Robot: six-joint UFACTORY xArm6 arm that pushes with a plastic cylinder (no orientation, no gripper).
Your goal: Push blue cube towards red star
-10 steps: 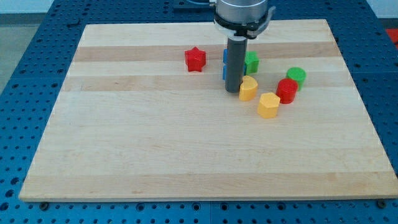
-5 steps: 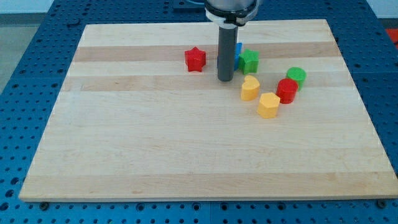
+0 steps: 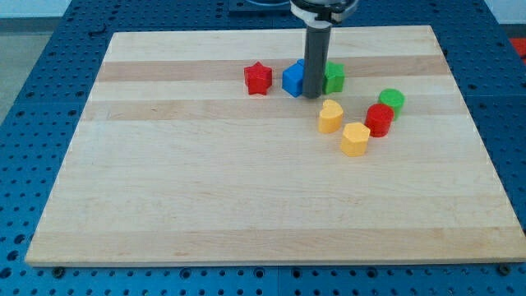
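While the rod stands upright, my tip (image 3: 313,96) touching blue cube (image 3: 292,80), red star (image 3: 258,78) near its left, no hand visible

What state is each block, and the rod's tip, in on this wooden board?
Blue cube: flat, short of the red star.
Red star: alone at the view's left.
My tip: between cube and green star.
Green star: beside the rod.
Yellow heart: free.
Yellow hexagon: free.
Red cylinder: touching the green cylinder.
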